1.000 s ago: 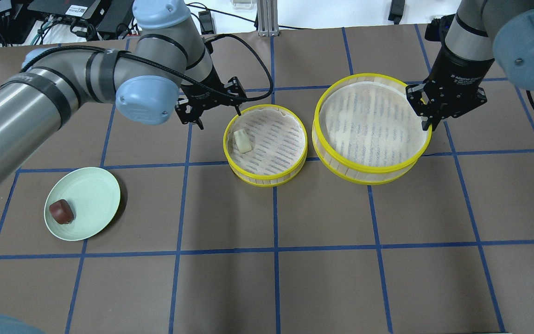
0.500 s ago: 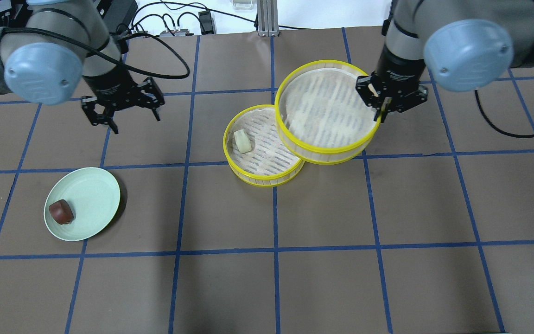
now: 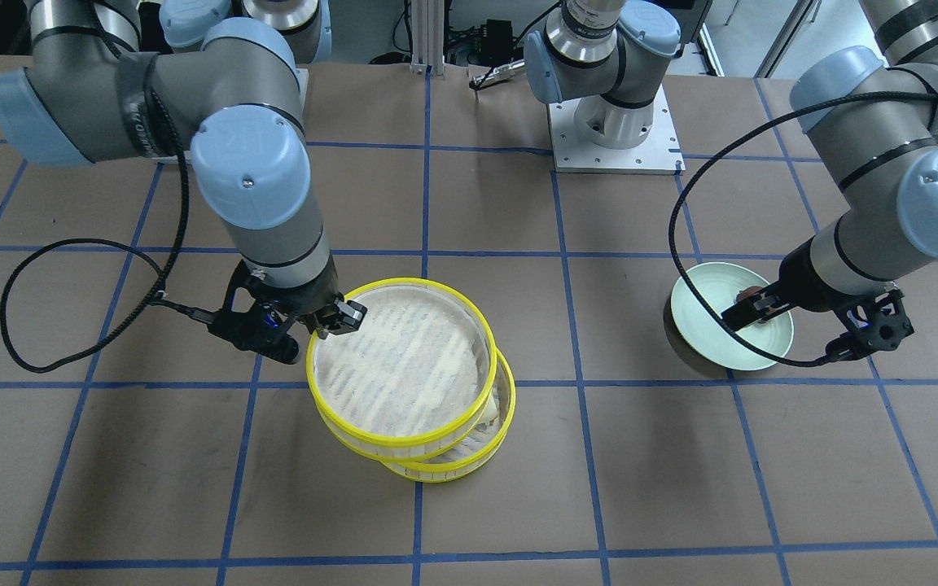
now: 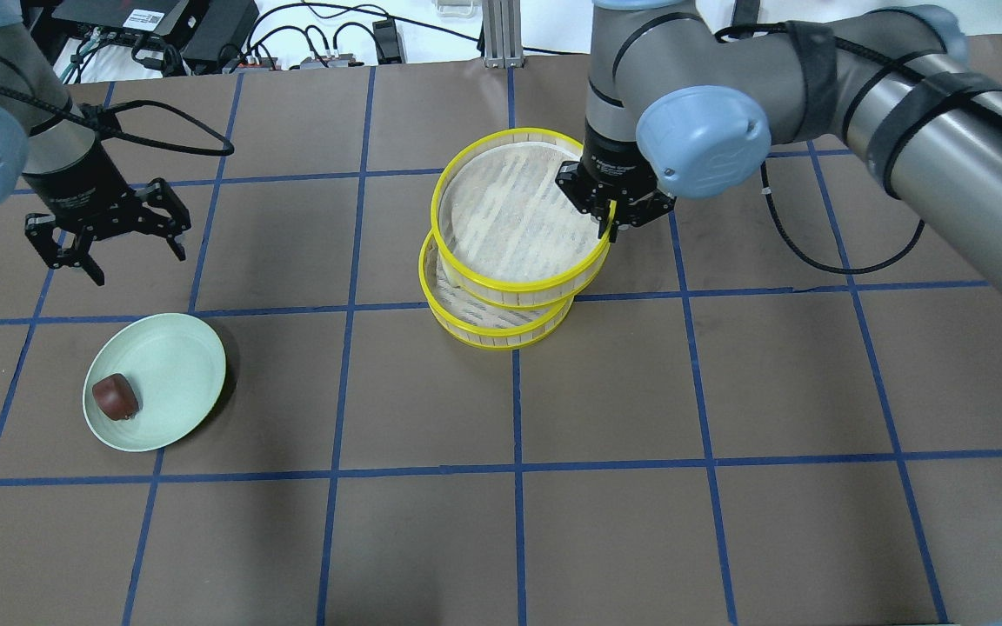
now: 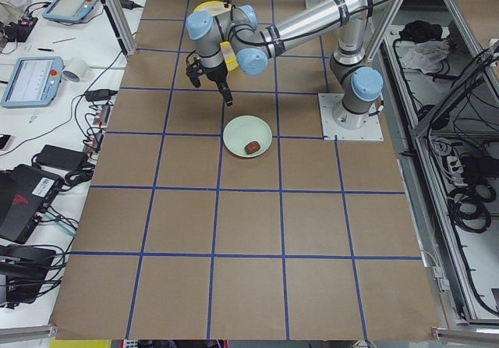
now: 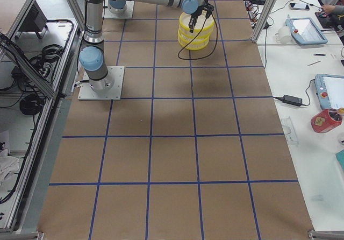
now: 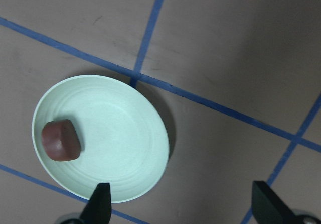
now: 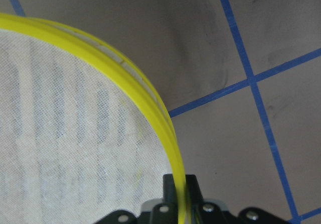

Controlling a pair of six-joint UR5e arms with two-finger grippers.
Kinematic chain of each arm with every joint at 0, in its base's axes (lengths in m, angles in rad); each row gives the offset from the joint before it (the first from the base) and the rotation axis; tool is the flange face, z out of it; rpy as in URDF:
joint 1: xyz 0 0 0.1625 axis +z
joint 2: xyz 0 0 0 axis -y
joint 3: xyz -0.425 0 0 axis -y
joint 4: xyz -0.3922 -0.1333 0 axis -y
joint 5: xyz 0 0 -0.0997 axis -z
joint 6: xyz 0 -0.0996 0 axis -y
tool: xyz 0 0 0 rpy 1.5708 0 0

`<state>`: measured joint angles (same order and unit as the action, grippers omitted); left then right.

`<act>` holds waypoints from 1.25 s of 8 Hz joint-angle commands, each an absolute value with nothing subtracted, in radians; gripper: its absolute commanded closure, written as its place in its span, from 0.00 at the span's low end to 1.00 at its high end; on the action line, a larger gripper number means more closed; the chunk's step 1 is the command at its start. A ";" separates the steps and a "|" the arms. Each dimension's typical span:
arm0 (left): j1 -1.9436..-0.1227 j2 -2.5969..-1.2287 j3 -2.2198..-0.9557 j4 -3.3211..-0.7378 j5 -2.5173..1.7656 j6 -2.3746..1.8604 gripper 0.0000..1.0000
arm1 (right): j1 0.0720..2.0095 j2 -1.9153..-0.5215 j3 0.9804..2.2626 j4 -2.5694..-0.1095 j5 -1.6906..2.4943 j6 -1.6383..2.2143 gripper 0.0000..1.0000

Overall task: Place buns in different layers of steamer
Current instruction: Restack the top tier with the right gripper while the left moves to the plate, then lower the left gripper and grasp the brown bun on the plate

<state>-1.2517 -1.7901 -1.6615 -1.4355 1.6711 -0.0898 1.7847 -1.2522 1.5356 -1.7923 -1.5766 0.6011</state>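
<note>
My right gripper (image 4: 612, 219) is shut on the rim of the upper steamer tray (image 4: 510, 209) and holds it over the lower tray (image 4: 494, 336), slightly offset. The wrist view shows the fingers (image 8: 176, 184) clamped on the yellow rim. The upper tray is empty. The cream bun is covered by the upper tray. The brown bun (image 4: 115, 396) lies on the pale green plate (image 4: 172, 365). My left gripper (image 4: 105, 242) is open and empty, above the table behind the plate; its wrist view shows the brown bun (image 7: 60, 140) below.
The brown table has a blue tape grid. Cables and electronics (image 4: 162, 26) lie along the far edge. The right arm's black cable (image 3: 46, 325) loops over the table beside the trays.
My right gripper has carried the upper tray left, over the lower tray, covering the cream bun. My left gripper has moved left, away from the trays to near the plate.
</note>
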 commanded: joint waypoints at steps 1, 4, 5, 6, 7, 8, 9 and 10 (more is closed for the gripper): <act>-1.155 -1.798 -1.724 -1.425 1.730 -0.011 0.00 | 1.842 -1.204 1.528 -1.835 -1.577 0.670 0.89; -1.143 -1.836 -1.765 -1.398 1.743 -0.008 0.01 | 1.842 -1.187 1.526 -1.836 -1.583 0.598 0.88; -1.141 -1.850 -1.785 -1.372 1.744 -0.008 0.01 | 1.842 -1.180 1.526 -1.836 -1.583 0.598 0.88; -1.141 -1.871 -1.798 -1.346 1.746 -0.008 0.02 | 1.842 -1.164 1.528 -1.836 -1.583 0.598 0.88; -1.141 -1.896 -1.801 -1.332 1.755 -0.008 0.04 | 1.842 -1.152 1.528 -1.839 -1.582 0.594 0.88; -1.141 -1.917 -1.810 -1.324 1.784 -0.008 0.07 | 1.842 -1.149 1.528 -1.857 -1.580 0.594 0.88; -1.141 -1.928 -1.824 -1.310 1.795 -0.008 0.07 | 1.842 -1.149 1.528 -1.859 -1.582 0.594 0.87; -1.141 -1.943 -1.830 -1.302 1.798 -0.008 0.09 | 1.842 -1.146 1.528 -1.859 -1.580 0.592 0.87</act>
